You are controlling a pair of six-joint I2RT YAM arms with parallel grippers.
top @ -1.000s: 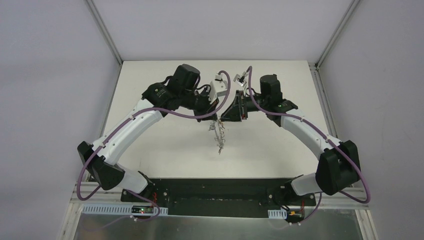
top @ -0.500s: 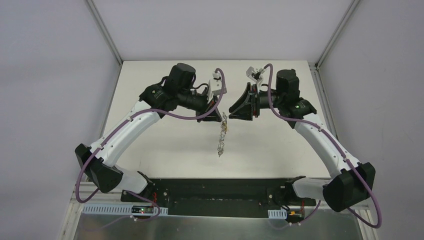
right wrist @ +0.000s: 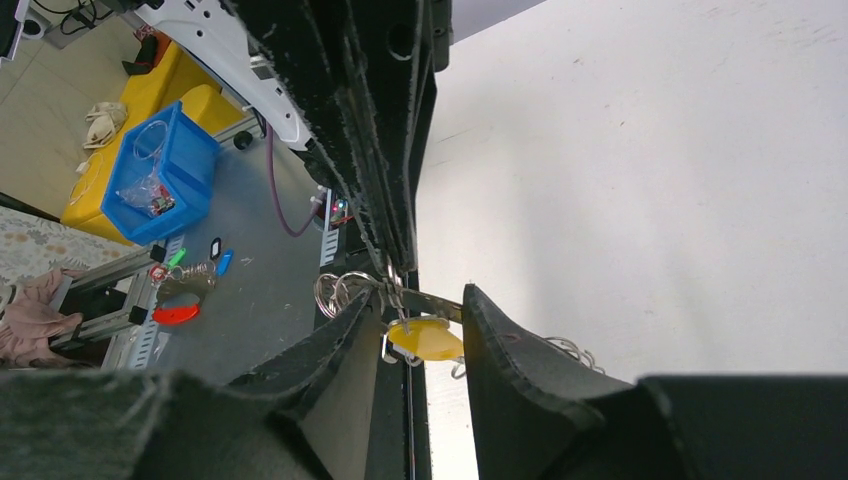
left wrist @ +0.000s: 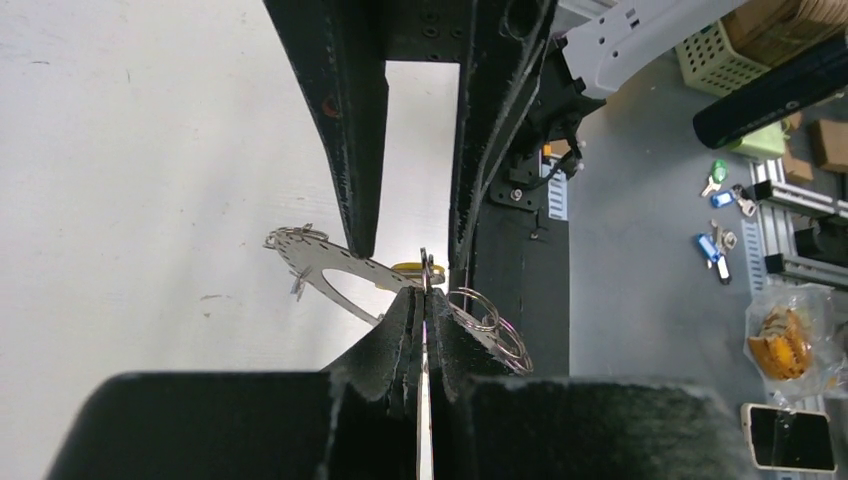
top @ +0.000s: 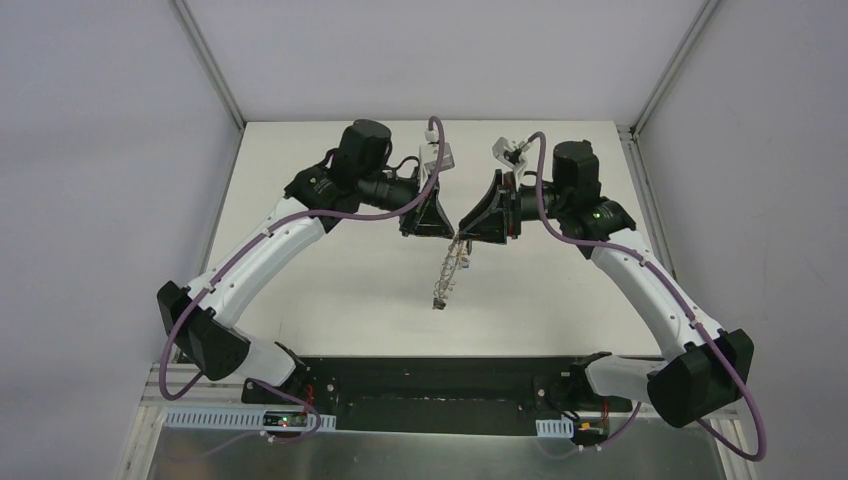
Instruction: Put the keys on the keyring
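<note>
White table [top: 350, 300], boxed in by grey walls and aluminium posts, carries both arms at its near edge. The arms reach inward and meet over the middle of the table, with their grippers tip to tip.

**Left gripper** [top: 427, 222]: jaws together. In the left wrist view the fingers [left wrist: 395, 340] are pressed flat against a thin metal part at the rim of the keyring [left wrist: 325, 268], with no gap between them. The gripper is clamped on the keyring.

**Right gripper** [top: 478, 225]: jaws apart. In the right wrist view the two fingers [right wrist: 520, 370] stand on either side of a yellow key [right wrist: 425, 340]. The key's plastic head fills most of the gap between them. It cannot be told from either wrist view whether the pads press on the head or only flank it.

**Keyring**: a flat grey ring like a wide washer, held between the two grippers. In the top view it slants from the fingertips toward the near edge of the table [top: 447, 275]. Its lower end hangs clear of the table.

**Wire loops** [left wrist: 490, 320]: these bunch at the outer rim of the keyring, just beside the left fingers. The yellow key sits at the same part of the rim. Its head lies against the face of the keyring, next to the clamped point.

No other key can be made out on the keyring at this size.
</note>
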